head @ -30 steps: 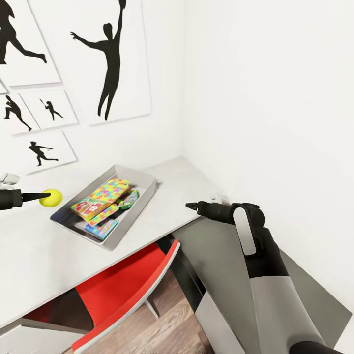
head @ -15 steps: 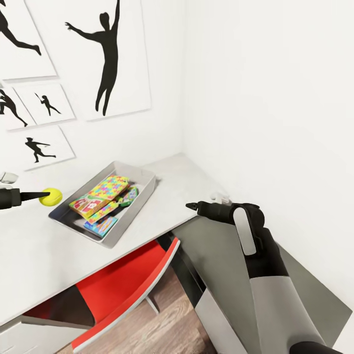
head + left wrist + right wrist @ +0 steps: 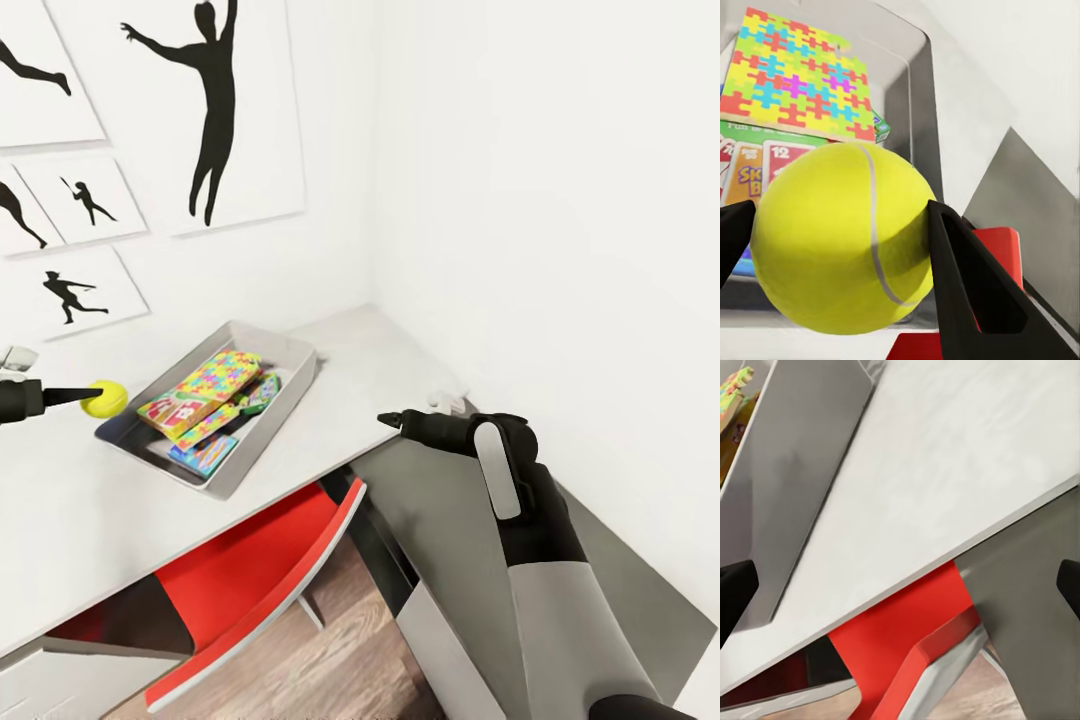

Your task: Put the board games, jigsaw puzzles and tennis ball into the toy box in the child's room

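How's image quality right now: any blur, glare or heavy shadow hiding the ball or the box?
Head view: sharp, even light, soft shadow inside the toy box. Left wrist view: tennis ball crisp, its underside shaded, fingers black silhouettes. Right wrist view: slightly soft, no glare.

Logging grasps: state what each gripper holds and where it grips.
Left gripper pinches the tennis ball across its middle; right gripper holds nothing.

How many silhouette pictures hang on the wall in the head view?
5. A large leaping figure hangs nearest the corner; one is cut off at the top-left edge; below it a small one, another cut off at the left edge, and one lowest. More may lie out of frame.
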